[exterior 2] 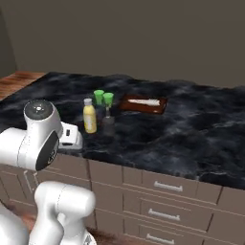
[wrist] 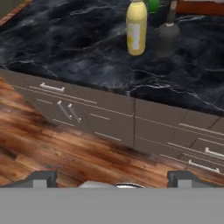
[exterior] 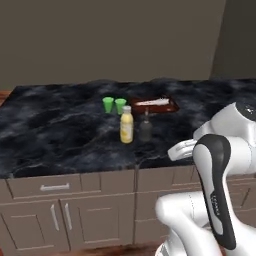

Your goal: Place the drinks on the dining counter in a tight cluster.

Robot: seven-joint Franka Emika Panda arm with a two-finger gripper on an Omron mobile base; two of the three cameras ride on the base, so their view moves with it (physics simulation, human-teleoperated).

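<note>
Hand view: pincer (wrist: 112,178) spread, empty, well short of tabletop (exterior: 55,130) — approach step; yellow bottle (exterior: 126,125) & dark grey bottle (exterior: 145,126) stand side by side there — next, reach fwd to 1.

Open counter in front, crowding behind

Bare marble of the dining counter (exterior: 60,130) is seen before the yellow bottle (exterior: 127,126) and dark bottle (exterior: 145,127); behind them, passage is blocked by green cups (exterior: 114,105) and a brown tray (exterior: 154,105).
</note>
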